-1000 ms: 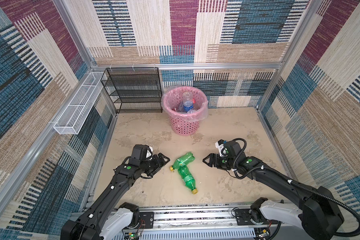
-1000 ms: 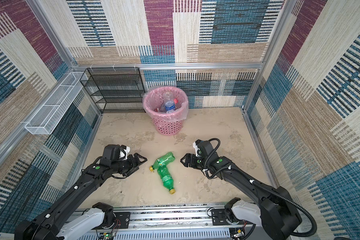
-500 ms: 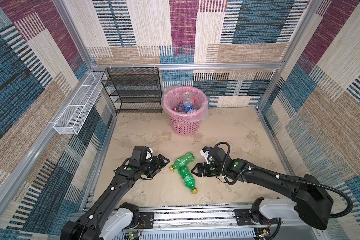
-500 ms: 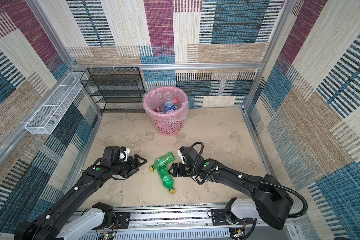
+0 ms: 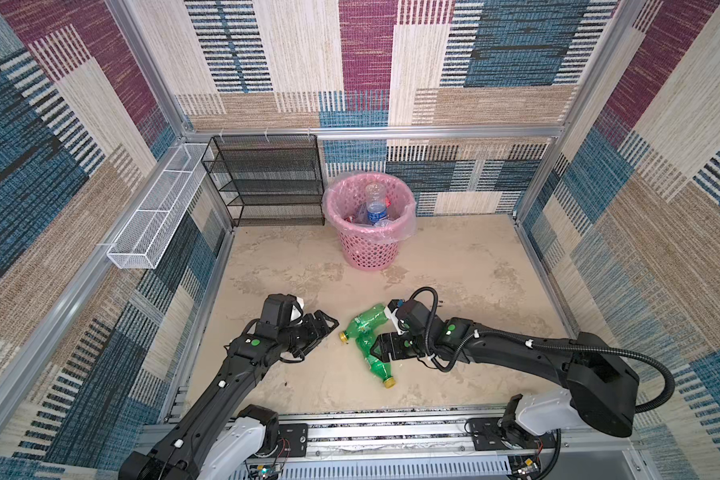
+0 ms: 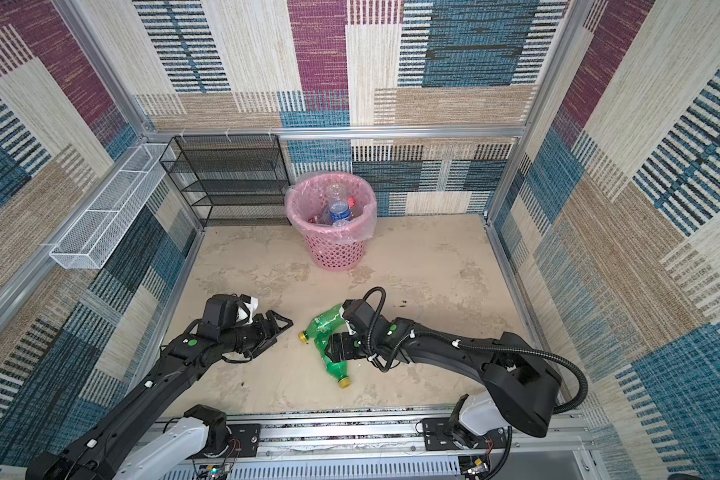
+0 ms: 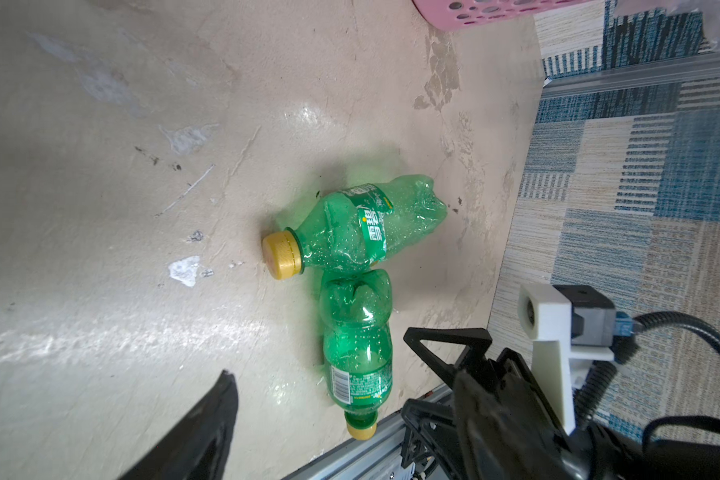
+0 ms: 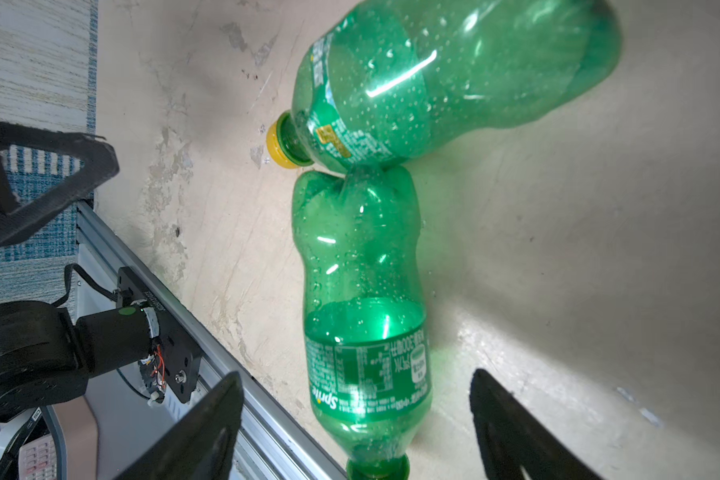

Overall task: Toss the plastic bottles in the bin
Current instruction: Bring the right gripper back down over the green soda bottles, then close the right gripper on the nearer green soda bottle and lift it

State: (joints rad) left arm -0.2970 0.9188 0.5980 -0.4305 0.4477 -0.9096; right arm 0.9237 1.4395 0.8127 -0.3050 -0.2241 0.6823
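In both top views, over the middle of the nearer Sprite bottle (image 5: 376, 368) (image 6: 336, 368), right gripper (image 5: 375, 348) (image 6: 329, 345) open, clamping nothing: bottle on its side on the floor (image 5: 454, 291), cap toward the rail (image 5: 391, 432), base away from it and butted against the farther green bottle (image 5: 364, 322) (image 6: 323, 322), also on its side. Plainly the closer arm for that one. Both well apart from the pink perforated bin (image 5: 368, 253) (image 6: 335, 254) at the far side of the floor, itself already holding a blue-labelled clear bottle (image 5: 376, 210) (image 6: 339, 210) and others hard to count through the liner (image 5: 408, 226). Likewise open and empty, left gripper (image 5: 323, 338) (image 6: 276, 334) just beside the farther green bottle's yellow cap, long axis aimed roughly at it; base end hidden behind the right wrist. In the left wrist view, the same T: farther green bottle (image 7: 366, 224) crosswise, nearer Sprite bottle (image 7: 358, 353) end-on against its shoulder, one triangular finger (image 7: 445, 345) of the right gripper just beside the label, its partner lost in the dark mass there. In the right wrist view, label band of the nearer Sprite bottle (image 8: 366, 365) framed between both fingers (image 8: 208, 428), bare floor showing on each side, so no squeeze yet; long axis running away between the jaws, good for closing across the width. Cannot tell whether level with the bottle or above it. Cap cropped at the frame edge; farther green bottle (image 8: 433, 83) touching the base.
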